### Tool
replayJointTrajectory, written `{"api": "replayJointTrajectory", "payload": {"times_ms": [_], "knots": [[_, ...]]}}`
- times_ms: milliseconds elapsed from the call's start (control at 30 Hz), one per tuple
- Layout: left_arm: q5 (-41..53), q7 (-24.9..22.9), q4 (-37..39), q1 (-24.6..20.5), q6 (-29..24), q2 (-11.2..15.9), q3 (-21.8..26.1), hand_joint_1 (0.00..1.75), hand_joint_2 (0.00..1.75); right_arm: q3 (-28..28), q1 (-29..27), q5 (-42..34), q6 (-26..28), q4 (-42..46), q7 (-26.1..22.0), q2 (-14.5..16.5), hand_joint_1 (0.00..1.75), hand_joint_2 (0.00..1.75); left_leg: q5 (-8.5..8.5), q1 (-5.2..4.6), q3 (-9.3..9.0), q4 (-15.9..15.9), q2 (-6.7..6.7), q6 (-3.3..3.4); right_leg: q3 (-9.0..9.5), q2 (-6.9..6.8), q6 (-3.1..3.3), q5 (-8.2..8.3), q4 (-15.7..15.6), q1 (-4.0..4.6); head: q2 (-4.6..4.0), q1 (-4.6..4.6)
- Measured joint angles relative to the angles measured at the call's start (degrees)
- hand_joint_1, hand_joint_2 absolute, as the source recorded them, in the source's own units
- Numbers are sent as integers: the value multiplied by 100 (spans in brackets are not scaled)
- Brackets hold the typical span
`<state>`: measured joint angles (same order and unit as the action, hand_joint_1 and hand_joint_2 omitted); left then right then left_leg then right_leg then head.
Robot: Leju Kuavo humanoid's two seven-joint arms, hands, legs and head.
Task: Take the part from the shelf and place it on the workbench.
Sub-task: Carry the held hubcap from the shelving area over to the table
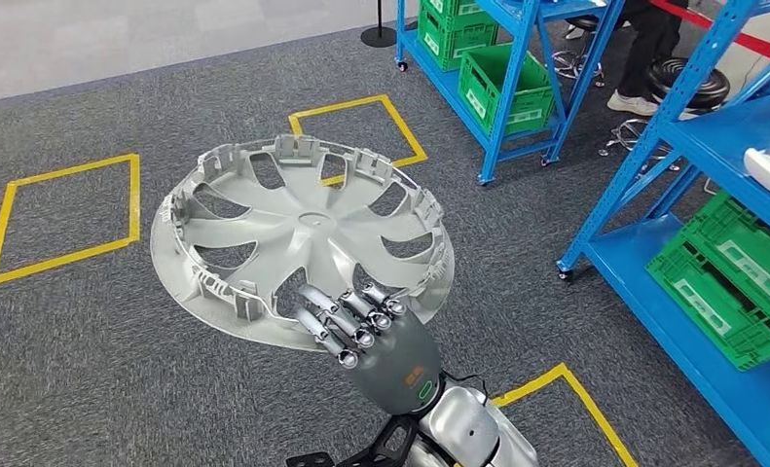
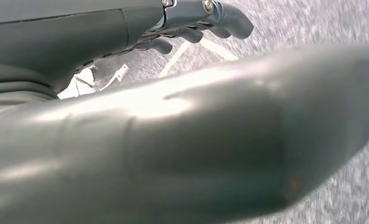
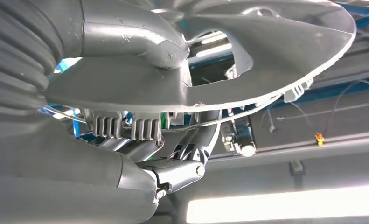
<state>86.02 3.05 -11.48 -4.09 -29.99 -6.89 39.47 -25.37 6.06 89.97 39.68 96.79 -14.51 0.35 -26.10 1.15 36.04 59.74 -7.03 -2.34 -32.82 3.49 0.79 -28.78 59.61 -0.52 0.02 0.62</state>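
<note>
Presently, item one: right hand point(image 1: 376, 336), reaching in from the lower edge of the head view, palm-side fingers point(image 1: 347, 326) curled over the near rim of the wheel cover; in the right wrist view the thumb point(image 3: 135, 35) lies across one face and the fingers point(image 3: 173, 170) clamp the opposite face, so the grasp is firm on the rim. Item two: grey plastic wheel cover point(image 1: 298, 233), round, hence no long axis; held aloft over the grey carpet point(image 1: 89, 370), inner side with its clip tabs facing up toward the camera, disc tilted slightly with the far edge higher. Item three: left hand point(image 2: 191, 21), seen close in its wrist view, fingers extended open, holding nothing. Surroundings: yellow tape squares point(image 1: 64, 219) on the carpet, blue shelving point(image 1: 712, 146) to the right carrying green crates point(image 1: 731, 277), a seated person's legs point(image 1: 643, 49) beyond.
</note>
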Motion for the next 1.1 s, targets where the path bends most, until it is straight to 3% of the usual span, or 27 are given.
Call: {"api": "replayJointTrajectory", "payload": {"times_ms": [33,100,167,200,233,300,367,400,467,533,567,633,700,733,767,833,900,967,1000,1033,1100], "knots": [[3,49,-2,-6,-171,10,-15,0,0,-26,24,-1,0,1,8,0,175,175,-72,-7,62,108,129,-21,13,-81,43,18,-28,-3,0,-13],[-5,171,-4,-45,-450,20,-40,0,0,-47,44,0,1,2,9,-3,175,175,-385,-27,319,662,484,-48,27,-257,105,33,-59,9,0,-36],[-66,264,-7,-76,-556,20,-62,0,0,-51,48,2,1,2,-19,-11,175,175,-683,-24,615,1352,627,-74,23,-434,131,29,-57,32,0,-41],[-111,283,-8,-74,-557,20,-88,0,0,-55,50,2,1,1,-39,-15,175,175,-706,-22,658,1499,649,-80,22,-514,135,26,-55,38,0,-41],[-158,282,-8,-64,-544,20,-123,0,0,-58,54,2,1,-1,-61,-20,175,175,-634,-21,596,1438,669,-82,22,-588,135,24,-52,41,0,-42],[-201,259,-8,-40,-497,21,-192,0,0,-60,67,2,1,-4,-104,-31,175,175,-330,-22,199,767,795,-72,27,-714,118,13,-40,45,0,-42],[-205,240,-7,-24,-447,19,-234,0,0,-52,86,2,0,-5,-166,-50,175,175,-155,-49,-146,143,961,-4,26,-814,69,-10,-19,77,0,-37],[-195,222,-5,-9,-449,18,-249,0,0,-44,94,1,0,-5,-213,-63,175,175,-140,-63,-207,12,999,39,25,-855,40,-14,-14,92,0,-31],[-150,130,-4,45,-570,18,-278,0,0,-16,96,1,-1,-2,-334,-91,175,175,-125,-78,-193,-11,913,126,30,-933,-23,-10,-24,103,0,-20],[-107,4,-4,93,-778,18,-303,0,0,19,81,-1,0,15,-433,-114,175,175,-92,-62,-191,-38,817,200,2,-827,-93,-101,88,77,0,-17],[-104,-36,-4,99,-844,19,-311,0,0,37,64,-3,1,25,-455,-122,175,175,-74,-49,-191,-53,766,234,-81,-703,-121,-231,289,61,0,-11],[-121,-63,-5,98,-884,22,-319,0,0,56,22,-7,1,38,-459,-133,175,175,-52,-44,-168,-54,648,275,-415,-451,-154,-586,998,37,0,-3],[-147,-52,-2,104,-869,21,-319,0,0,56,1,-7,1,32,-431,-138,175,175,-43,-50,-149,-43,512,284,-700,-383,-159,-733,1546,30,0,-2],[-162,-42,0,109,-854,20,-319,0,0,51,3,-7,0,22,-408,-139,175,175,-41,-52,-144,-34,438,282,-701,-370,-150,-645,1524,28,0,-2],[-179,-30,3,112,-835,18,-319,0,0,44,11,-6,-1,9,-380,-140,175,175,-37,-51,-142,-24,360,276,-586,-342,-135,-463,1275,24,0,-1],[-205,-26,6,108,-778,9,-318,0,0,26,46,-5,-1,-17,-321,-145,175,175,-25,-50,-129,-4,219,247,-210,-135,-106,-109,490,12,0,-3],[-196,-70,6,104,-730,2,-317,0,0,0,87,-5,0,-29,-281,-156,175,175,-1,-44,-93,1,109,182,-19,35,-85,10,51,19,0,-3],[-235,-200,10,117,-792,-8,-312,0,0,-18,106,-4,1,-33,-268,-164,175,175,36,-29,-50,-30,4,96,-14,-20,-40,27,-3,45,0,0],[-321,-268,11,126,-853,-15,-292,0,0,-20,106,-3,1,-29,-273,-166,175,175,39,-21,-30,-28,5,63,-6,-84,-3,49,-30,43,0,-1],[-470,-317,13,127,-910,-27,-250,0,0,-16,102,-3,1,-19,-284,-167,175,175,-3,-27,8,23,87,36,5,-150,39,71,-62,38,0,-6],[-784,-343,13,106,-952,-45,-106,0,0,6,77,-6,1,24,-307,-168,175,175,-288,-41,205,451,397,1,16,-299,101,101,-109,32,0,-20]]}}
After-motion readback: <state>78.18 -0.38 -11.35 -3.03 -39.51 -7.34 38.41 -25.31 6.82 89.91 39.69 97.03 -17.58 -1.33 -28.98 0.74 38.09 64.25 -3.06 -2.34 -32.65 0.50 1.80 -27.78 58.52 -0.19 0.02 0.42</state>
